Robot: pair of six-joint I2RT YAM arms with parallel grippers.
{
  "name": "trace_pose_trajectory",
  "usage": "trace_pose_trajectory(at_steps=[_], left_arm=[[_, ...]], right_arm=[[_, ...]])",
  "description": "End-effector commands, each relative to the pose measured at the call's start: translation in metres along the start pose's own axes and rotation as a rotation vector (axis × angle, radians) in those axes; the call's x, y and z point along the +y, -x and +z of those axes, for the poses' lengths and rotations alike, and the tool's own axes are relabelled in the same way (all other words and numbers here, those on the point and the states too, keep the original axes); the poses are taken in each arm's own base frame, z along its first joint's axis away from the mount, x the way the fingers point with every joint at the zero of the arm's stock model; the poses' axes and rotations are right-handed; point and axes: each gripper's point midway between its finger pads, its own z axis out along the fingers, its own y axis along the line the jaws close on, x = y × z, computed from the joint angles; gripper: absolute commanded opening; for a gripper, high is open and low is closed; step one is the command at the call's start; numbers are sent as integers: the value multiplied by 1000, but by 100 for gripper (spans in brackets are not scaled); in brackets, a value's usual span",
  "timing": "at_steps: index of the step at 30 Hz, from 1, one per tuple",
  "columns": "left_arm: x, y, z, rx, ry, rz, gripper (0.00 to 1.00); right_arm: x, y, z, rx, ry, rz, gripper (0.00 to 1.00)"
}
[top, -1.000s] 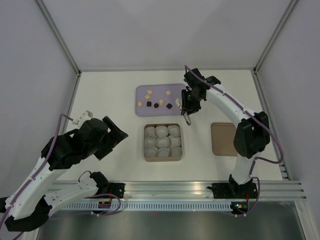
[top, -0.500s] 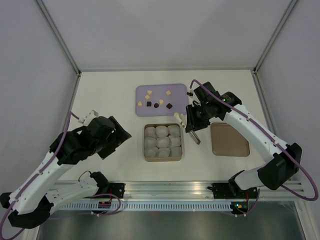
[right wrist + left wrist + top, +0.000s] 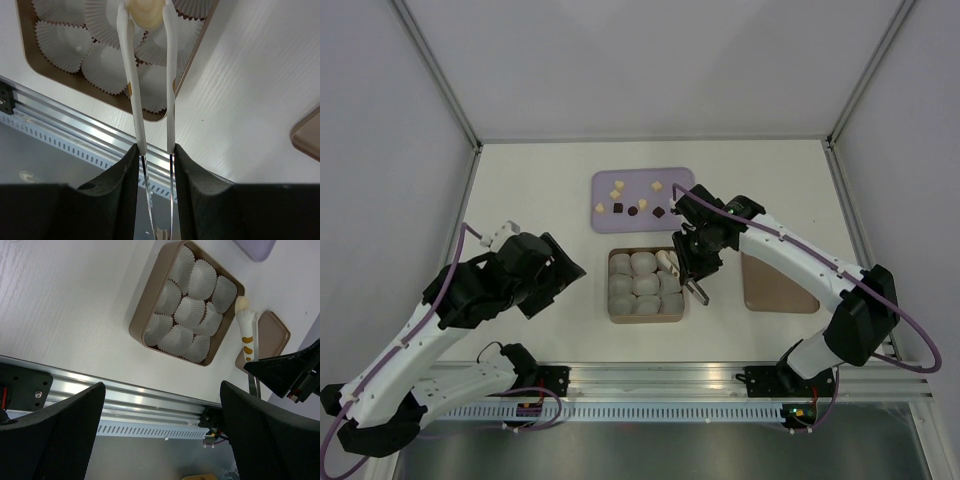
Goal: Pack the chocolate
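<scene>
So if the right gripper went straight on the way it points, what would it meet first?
Probably a white paper cup in the brown box: its tongs, pinching a cream chocolate, point down at the cups; depth is unclear.

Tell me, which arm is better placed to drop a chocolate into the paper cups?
The right. The right gripper is shut on the tongs, which pinch a cream chocolate over the box of white cups. The left gripper hangs open and empty beside the box.
</scene>
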Motion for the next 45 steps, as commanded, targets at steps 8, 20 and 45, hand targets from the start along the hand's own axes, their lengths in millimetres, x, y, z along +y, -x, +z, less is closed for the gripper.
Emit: trace_pose_trajectory(at_steps=[8,20,45], left_arm=[[0,0,-2,-4,-30,-50,100],[3,-4,-2,13,-34,-29,100],[6,-5,-2,15,-36,-27,100]], right_arm=[[-4,18,23,-19,-137,27,4],[-5,29,33,-31,-193,48,3],[-4,17,44,-3,-313,28,3]])
